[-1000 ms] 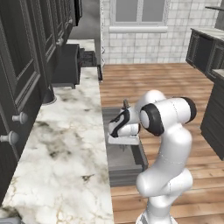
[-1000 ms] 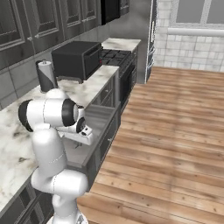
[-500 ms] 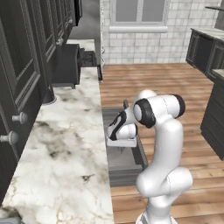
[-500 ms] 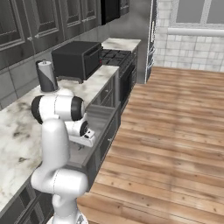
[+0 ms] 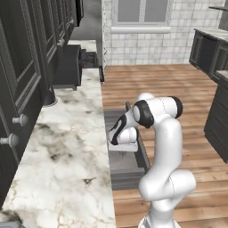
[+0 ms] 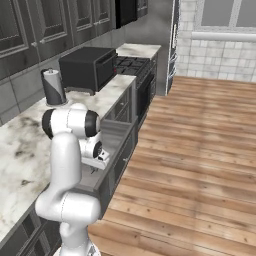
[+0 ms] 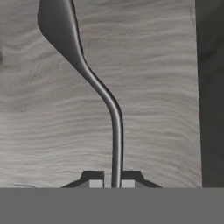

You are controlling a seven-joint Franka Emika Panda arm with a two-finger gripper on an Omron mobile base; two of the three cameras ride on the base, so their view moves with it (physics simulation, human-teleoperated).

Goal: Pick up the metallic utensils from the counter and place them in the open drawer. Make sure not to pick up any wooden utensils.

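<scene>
My hand [image 7: 111, 183], pressed shut on the handle end of the slim grey-silver metal spoon [image 7: 83, 70], hangs over the long dark grey open drawer [image 5: 122, 162] beside the white marble desk [image 5: 62, 151]. Risk: thin grip w/ long overhang; spoon may pivot/slip, landing askew.

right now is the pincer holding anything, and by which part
Yes: the pincer is shut on the metal spoon, gripping the end of its thin handle, bowl pointing away over the open drawer.

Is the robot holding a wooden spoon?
No: the spoon pinched between its fingers is grey metal, hanging over the drawer.
</scene>
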